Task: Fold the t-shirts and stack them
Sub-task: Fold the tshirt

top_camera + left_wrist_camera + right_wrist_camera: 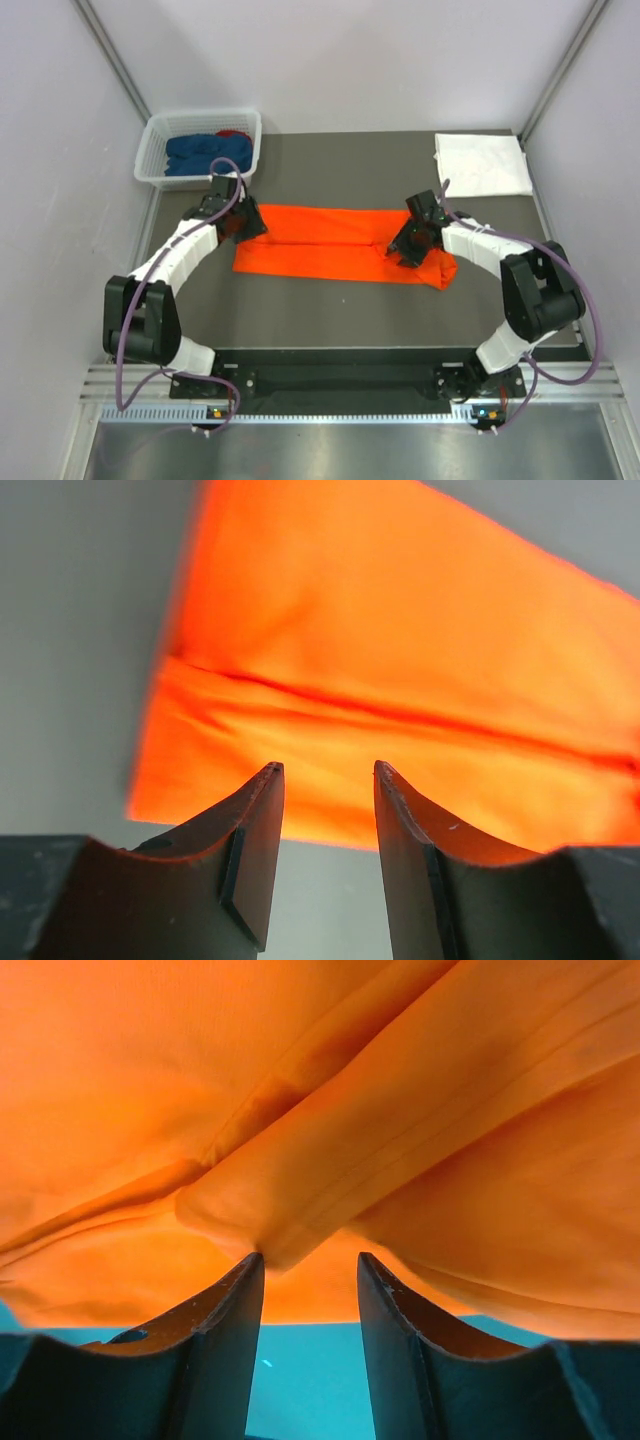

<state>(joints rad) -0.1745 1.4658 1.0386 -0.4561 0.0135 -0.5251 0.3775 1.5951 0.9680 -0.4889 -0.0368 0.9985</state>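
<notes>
Standing parted with nothing clamped between them, on the left gripper [328, 772], and hovering over the left end of the orange shirt [400, 660], close to its near edge, with a long crease crossing the cloth ahead of the fingertips. Standing parted likewise on the right gripper [308, 1258], with a thick fold of the same orange cloth hanging right at the tip of one finger, not pinched between the two. Lying flat across the middle of the grey table [330, 310] as a long band folded lengthwise, reaching from one gripper to the other and bunching slightly thicker at the right end. Resting folded at the far right corner, well apart from the arms: the white shirt [482, 163]. Sitting crumpled inside the white basket [205, 114] at the far left corner: the blue shirt [200, 152] and, just behind it, the red shirt [235, 133].
</notes>
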